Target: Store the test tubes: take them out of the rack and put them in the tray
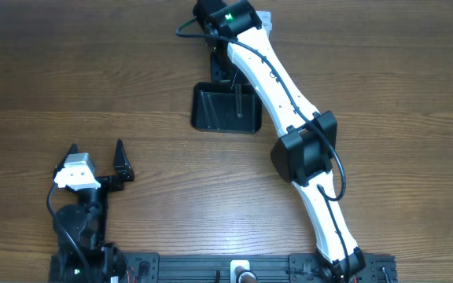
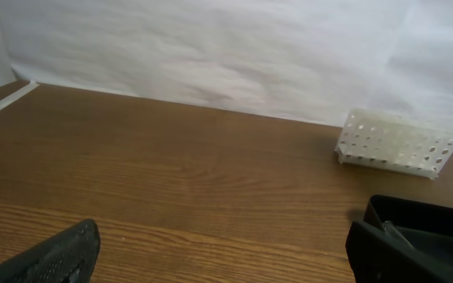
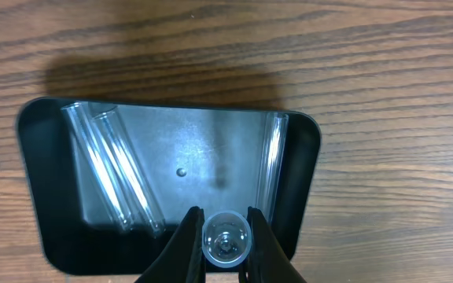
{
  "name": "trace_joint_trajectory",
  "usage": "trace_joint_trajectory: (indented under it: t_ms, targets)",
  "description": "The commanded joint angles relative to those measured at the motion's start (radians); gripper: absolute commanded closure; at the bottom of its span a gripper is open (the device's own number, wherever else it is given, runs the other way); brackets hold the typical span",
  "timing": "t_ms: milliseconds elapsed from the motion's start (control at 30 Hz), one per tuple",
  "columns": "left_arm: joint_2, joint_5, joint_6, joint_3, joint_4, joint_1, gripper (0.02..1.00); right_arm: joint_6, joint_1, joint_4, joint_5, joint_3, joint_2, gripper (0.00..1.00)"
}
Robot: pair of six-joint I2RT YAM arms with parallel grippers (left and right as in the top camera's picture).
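Observation:
My right gripper (image 3: pixel 226 229) is shut on a clear test tube (image 3: pixel 226 240), seen end-on and held upright above the black tray (image 3: pixel 31 165). Three tubes lie in the tray: two side by side (image 3: pixel 116 174) along one side and one (image 3: pixel 270 167) against the opposite wall. In the top view the right arm stretches to the far middle over the tray (image 1: pixel 203 112). The white rack (image 2: pixel 395 142) stands beyond the tray (image 2: pixel 439 217), with no tubes showing in it. My left gripper (image 1: pixel 97 153) rests open and holds nothing at the near left.
Bare wooden tabletop lies all around the tray. A white backdrop (image 2: pixel 211 55) rises behind the table's far edge. The right arm's long white links (image 1: pixel 289 102) cross the table's middle right.

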Motion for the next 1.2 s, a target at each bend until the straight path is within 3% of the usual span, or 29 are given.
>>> trace_joint_trajectory:
  t_ms: [33,1200]
  targets:
    - [-0.002,0.013,0.014,-0.004,-0.004,0.005,0.02,0.006,-0.005,0.003,-0.02,-0.004,0.037,0.915]
    - [-0.002,0.013,0.014,-0.004,-0.004,0.005,0.023,0.006,-0.014,0.048,-0.033,-0.011,0.18,0.901]
